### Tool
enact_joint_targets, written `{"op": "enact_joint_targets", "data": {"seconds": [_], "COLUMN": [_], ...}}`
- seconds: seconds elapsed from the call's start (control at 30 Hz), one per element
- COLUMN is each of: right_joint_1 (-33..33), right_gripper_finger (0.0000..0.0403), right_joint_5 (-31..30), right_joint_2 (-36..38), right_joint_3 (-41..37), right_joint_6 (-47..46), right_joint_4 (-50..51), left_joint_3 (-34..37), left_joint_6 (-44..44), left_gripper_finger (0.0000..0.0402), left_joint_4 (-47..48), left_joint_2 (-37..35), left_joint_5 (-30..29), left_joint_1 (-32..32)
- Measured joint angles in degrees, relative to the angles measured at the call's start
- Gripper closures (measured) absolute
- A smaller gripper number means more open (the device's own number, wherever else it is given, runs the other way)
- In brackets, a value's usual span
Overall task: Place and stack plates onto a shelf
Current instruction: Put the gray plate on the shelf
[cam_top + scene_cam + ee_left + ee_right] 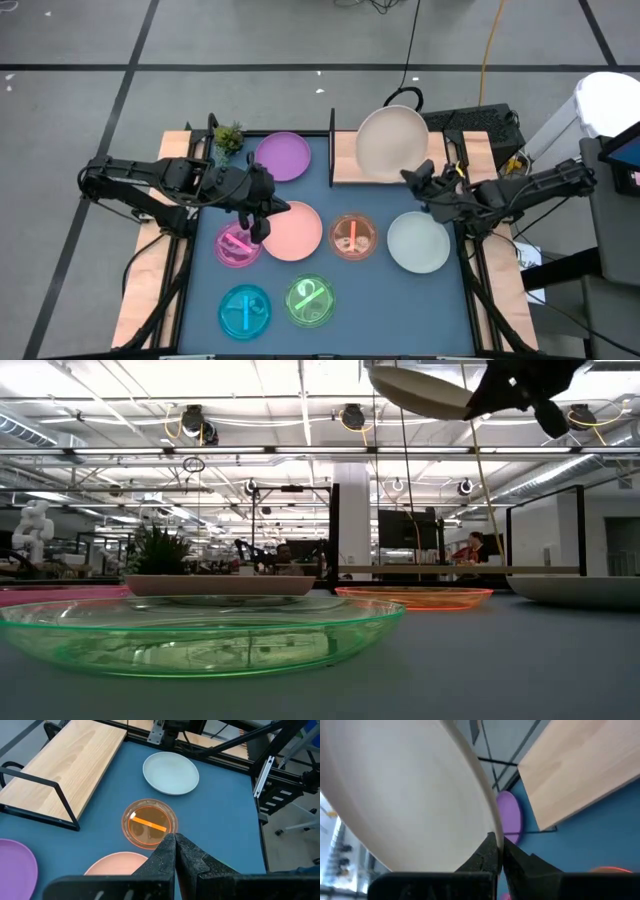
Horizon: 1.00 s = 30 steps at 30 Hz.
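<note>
A: Right gripper (413, 178) pinched on cream plate (391, 143) rim, held in the air over shelf (345, 168). Placing step.
B: Left?
A: Left gripper (260, 228) closed, empty, above pink plate (291, 229).
B: Next?
A: Probably lower plate flat onto board, then release.

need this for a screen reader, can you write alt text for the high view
Seen from above, the right gripper holds a large cream plastic plate over the light-wood shelf board. The shut left gripper hovers by the large pink plate, with six more plates on the blue table.
</note>
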<state>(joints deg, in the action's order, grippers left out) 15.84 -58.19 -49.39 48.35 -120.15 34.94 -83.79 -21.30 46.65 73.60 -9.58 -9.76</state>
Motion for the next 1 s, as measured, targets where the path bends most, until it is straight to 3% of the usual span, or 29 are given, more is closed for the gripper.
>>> {"op": "enact_joint_targets", "data": {"seconds": [0.27, 0.5, 0.77, 1.0], "right_joint_1": [-2.68, -5.8, -11.46, -15.68], "right_gripper_finger": [0.0403, 0.0403, 0.0403, 0.0403], "right_joint_5": [-1.84, -1.34, 7.79, 11.84], "right_joint_2": [0.02, 0.04, 0.63, 1.07], "right_joint_3": [-2.89, -3.29, -3.29, -4.08], "right_joint_6": [-3.74, -3.69, -2.18, -4.49], "right_joint_4": [0.57, 7.42, 23.03, 27.57], "left_joint_3": [0.0, 0.0, 0.0, 0.0], "left_joint_6": [0.02, 0.04, 0.37, 1.53], "left_gripper_finger": [0.0398, 0.0398, 0.0398, 0.0398], "left_joint_4": [0.0, 0.0, 0.0, -0.09], "left_joint_2": [0.0, 0.0, 0.0, 0.0], "left_joint_5": [-0.02, -0.02, -0.73, -0.87], "left_joint_1": [0.0, 0.0, 0.0, 1.09]}}
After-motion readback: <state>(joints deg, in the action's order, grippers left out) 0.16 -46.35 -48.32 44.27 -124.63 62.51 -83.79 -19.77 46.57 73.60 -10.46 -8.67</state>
